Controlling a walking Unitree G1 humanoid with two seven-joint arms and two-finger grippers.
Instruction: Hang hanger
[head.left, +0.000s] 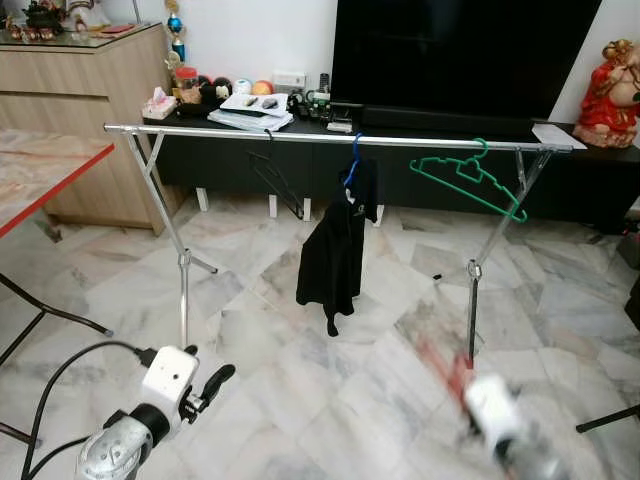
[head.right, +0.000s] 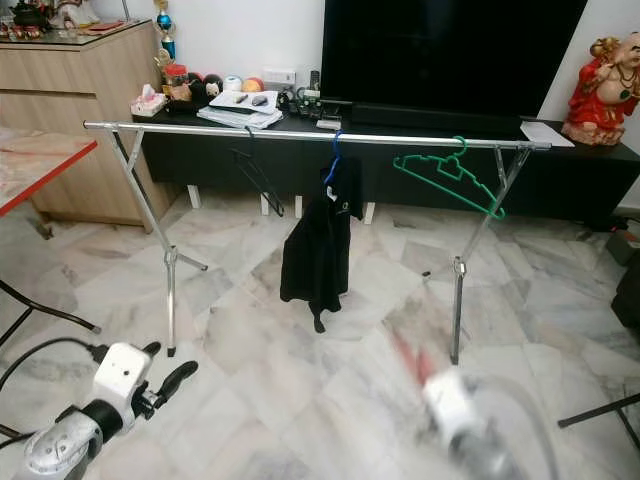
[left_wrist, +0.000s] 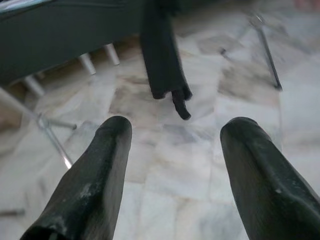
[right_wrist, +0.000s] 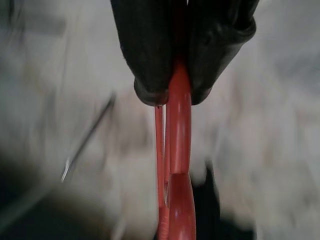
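Nearest the head camera, two silver arms reach up from the lower edge. On the left, the left gripper (head.left: 215, 383) sits low over the marble floor (head.left: 260, 330), its black fingers only partly visible. On the right, the right gripper (head.left: 462, 375) is heavily blurred; a red smear above its white wrist is the red hanger (head.left: 440, 358), pointing up and away toward the rack. Beyond the arms, a metal clothes rack (head.left: 200, 130) spans the room. Along its rail hang a black hanger (head.left: 280, 185), a blue hanger carrying a black shirt (head.left: 335, 255), and a green hanger (head.left: 470, 178) near the right end. Behind the rack stands a low dark TV console (head.left: 420, 160) with a large television (head.left: 460, 50).

From the right eye, the same scene appears, with the red hanger again a blur just above the right gripper, well short of the rail.

Along the left wrist, the two black fingers (left_wrist: 95, 175) stand wide apart with nothing between them. The hem of the black shirt hangs ahead over the floor.

Along the right wrist, the fingers (right_wrist: 150, 55) are pressed tight on the red hanger. Its long axis runs straight out from the fingertips, edge-on, so that it looks like a narrow red bar with a thinner red strand beside it. The surroundings are blurred.
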